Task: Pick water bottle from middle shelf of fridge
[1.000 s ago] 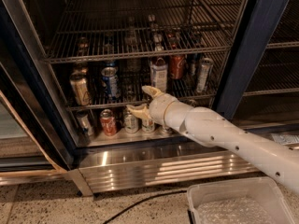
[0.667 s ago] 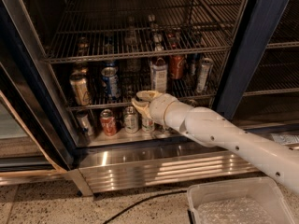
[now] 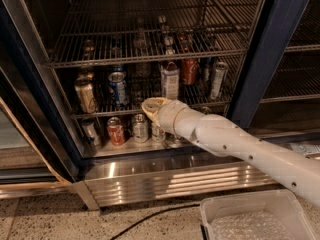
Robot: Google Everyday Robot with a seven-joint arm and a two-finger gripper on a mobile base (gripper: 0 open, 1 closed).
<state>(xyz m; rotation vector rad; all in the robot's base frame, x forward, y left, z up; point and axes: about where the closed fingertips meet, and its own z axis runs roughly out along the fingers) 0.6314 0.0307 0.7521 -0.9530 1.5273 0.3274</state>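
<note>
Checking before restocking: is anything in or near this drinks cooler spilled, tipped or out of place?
No spills seen; the cans look upright. Only a thin black cable trails loose across the speckled floor below the ribbed steel base. The white arm's pincer sits at the middle wire shelf's front.

The tool (image 3: 151,107), at the front rail of the middle shelf (image 3: 100,115), looks cream and matt. It sits on an arm (image 3: 240,144) of smooth white plastic with a soft sheen. The shelf is thin bare steel wire, dully bright. The fridge (image 3: 270,44) has dark blue painted frames and a ribbed stainless-steel base panel (image 3: 175,179), glossy and streaked with reflections. The red can (image 3: 116,132) and blue can (image 3: 118,88) are shiny printed metal. The floor (image 3: 45,221) is matt speckled stone. The bin (image 3: 235,202) is cloudy plastic.
</note>
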